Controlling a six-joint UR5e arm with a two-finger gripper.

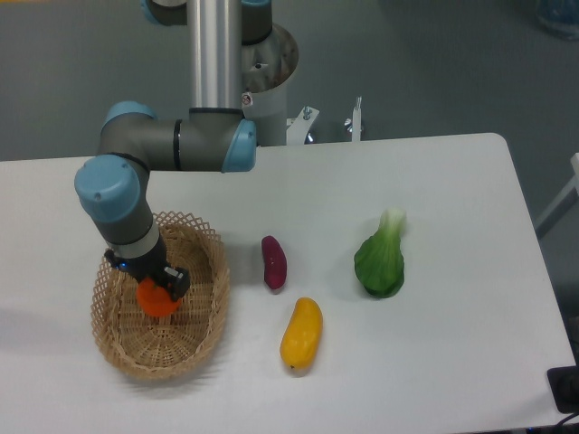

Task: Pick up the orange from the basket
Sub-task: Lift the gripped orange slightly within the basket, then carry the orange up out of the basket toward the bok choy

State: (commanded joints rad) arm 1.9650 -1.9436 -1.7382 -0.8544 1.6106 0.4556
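Observation:
The tan wicker basket (194,339) sits at the table's front left. Inside it, a small round orange (157,301) shows just under the arm's wrist. My gripper (156,287) points down into the basket directly over the orange, and its black body covers the fruit's upper part. The fingers appear closed around the orange, though the wrist hides them for the most part.
A purple eggplant-like piece (273,262) lies right of the basket. A yellow-orange mango-like fruit (302,334) lies in front of it. A green leafy vegetable (381,257) rests farther right. The arm's base column (217,54) stands at the table's back edge.

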